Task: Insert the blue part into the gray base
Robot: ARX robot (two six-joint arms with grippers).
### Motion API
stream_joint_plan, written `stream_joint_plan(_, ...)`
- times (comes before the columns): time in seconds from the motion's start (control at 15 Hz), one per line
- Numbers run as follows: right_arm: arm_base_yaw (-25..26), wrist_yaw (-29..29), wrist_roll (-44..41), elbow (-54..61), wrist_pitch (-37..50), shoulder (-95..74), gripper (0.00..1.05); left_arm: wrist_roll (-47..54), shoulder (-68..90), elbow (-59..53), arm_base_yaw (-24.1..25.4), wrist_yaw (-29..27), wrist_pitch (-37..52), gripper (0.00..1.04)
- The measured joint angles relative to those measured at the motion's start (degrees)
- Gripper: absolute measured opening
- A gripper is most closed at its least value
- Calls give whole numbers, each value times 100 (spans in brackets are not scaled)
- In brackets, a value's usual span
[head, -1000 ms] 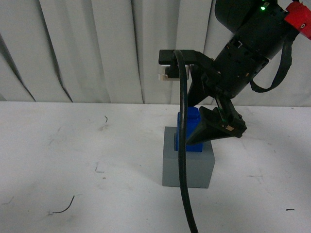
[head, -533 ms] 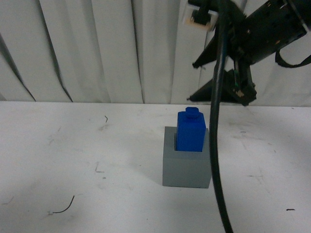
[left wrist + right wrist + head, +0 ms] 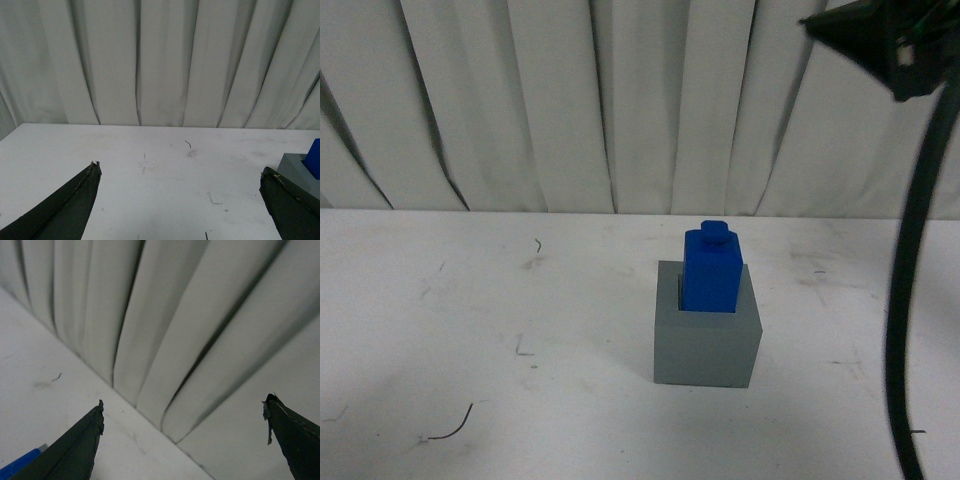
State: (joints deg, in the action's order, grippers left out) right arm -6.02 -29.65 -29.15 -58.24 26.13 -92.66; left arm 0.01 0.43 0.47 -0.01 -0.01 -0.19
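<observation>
The blue part (image 3: 712, 268) stands upright in the recess of the gray base (image 3: 706, 348), stud up, near the middle of the white table in the front view. My right gripper (image 3: 182, 405) is open and empty, high above and to the right of the block; one finger (image 3: 870, 38) shows at the top right of the front view. A blue corner (image 3: 17, 464) shows in the right wrist view. My left gripper (image 3: 180, 172) is open and empty over the table, left of the base (image 3: 295, 167), with the blue part (image 3: 315, 157) at that view's edge.
A white table (image 3: 470, 330) with faint scuffs and a small dark wire scrap (image 3: 450, 430) lies before a pleated white curtain (image 3: 570, 100). A black cable (image 3: 910, 300) hangs down at the right of the front view.
My right gripper has let go of the blue part and risen up and to the right, out of most of the front view. The blue part stays seated in the gray base.
</observation>
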Motion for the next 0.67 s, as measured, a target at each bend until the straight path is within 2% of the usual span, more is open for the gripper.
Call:
stream_joint_plan(0.13, 396, 37, 763, 933, 962, 804, 98, -2, 0, 0, 0, 0, 0, 98)
stream_joint_plan(0.27, 310, 2245, 2015, 2149, 1121, 1910, 76, -2, 0, 0, 0, 2, 0, 98)
stream_joint_plan(0.33, 483, 2719, 2343, 2767, 925, 2511, 65, -2, 0, 0, 0, 0, -2, 98)
stream_joint_plan(0.4, 658, 3003, 2726, 3923, 92, 4197, 40, 0, 0, 0, 0, 2, 0, 98)
stream_joint_plan(0.47, 601, 2968, 2793, 4358, 79, 5090, 19, 0, 0, 0, 0, 0, 0, 98)
stream_joint_plan(0.6, 603, 2968, 2806, 4570, 136, 5396, 1, -2, 0, 0, 0, -2, 0, 98)
stream_joint_plan(0.67, 603, 2966, 2830, 4765, 57, 5504, 2, 0, 0, 0, 0, 0, 0, 98)
